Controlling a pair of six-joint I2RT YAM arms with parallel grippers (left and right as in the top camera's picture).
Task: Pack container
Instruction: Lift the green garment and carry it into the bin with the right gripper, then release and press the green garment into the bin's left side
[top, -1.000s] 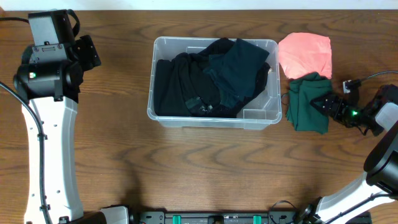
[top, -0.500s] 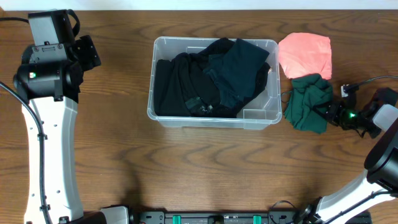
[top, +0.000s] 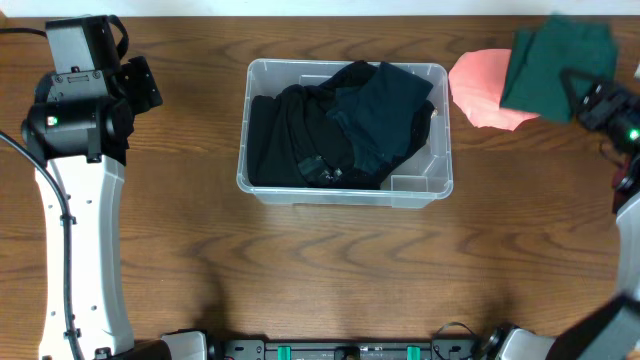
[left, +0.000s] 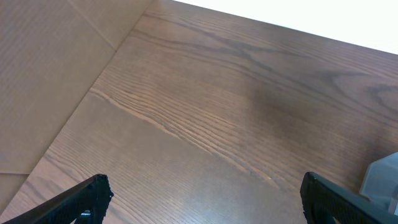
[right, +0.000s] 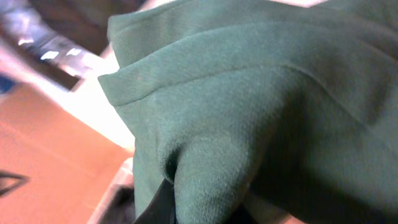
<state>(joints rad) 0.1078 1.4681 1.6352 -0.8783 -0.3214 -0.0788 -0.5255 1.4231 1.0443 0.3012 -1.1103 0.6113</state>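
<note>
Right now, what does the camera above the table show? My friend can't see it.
The right gripper grips a dark green cloth, lifted over a pink cloth. A clear rectangular plastic bin holding dark clothes sits in the middle; the left gripper rests open, far left.

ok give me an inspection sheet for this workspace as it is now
surface: wooden table
job's things: clear container holding dark garments; green garment in the right gripper; pink garment on the table right of the container
clutter: nothing seen
grippers: left gripper open, empty; right gripper shut on the green garment
cables: black cable along the left arm
surroundings: pale strip beyond the table's far edge
</note>
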